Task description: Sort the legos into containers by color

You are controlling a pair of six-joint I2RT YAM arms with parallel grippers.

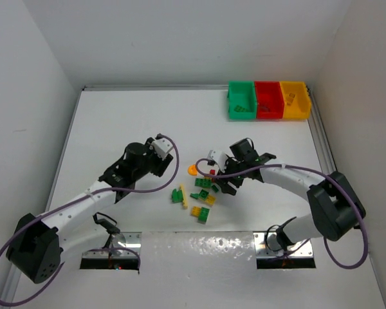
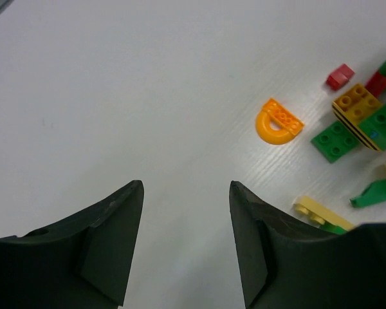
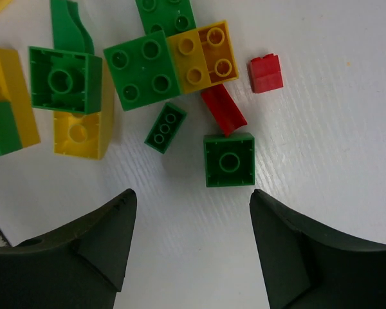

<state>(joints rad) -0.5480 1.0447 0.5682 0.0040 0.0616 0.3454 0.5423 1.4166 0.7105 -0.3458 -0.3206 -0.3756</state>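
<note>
From above, the legos point(image 1: 202, 190) lie in a loose pile, and the containers point(image 1: 268, 100) stand well beyond it to the far right. The left gripper point(image 1: 161, 151) hovers left of the pile, the right gripper point(image 1: 222, 168) over its right edge.

In the left wrist view the fingers point(image 2: 116, 225) are parted and empty, with an orange arch piece point(image 2: 278, 120) ahead at the pile's fringe.

In the right wrist view, parted, empty fingers frame a green square brick point(image 3: 229, 159) at the pile's edge. The step looks like picking: the right arm should descend and close squarely on that brick.

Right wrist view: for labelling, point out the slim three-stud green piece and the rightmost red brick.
slim green piece point(image 3: 165, 127), right wrist view, middle stud.
rightmost red brick point(image 3: 266, 73), right wrist view, top face.
</note>
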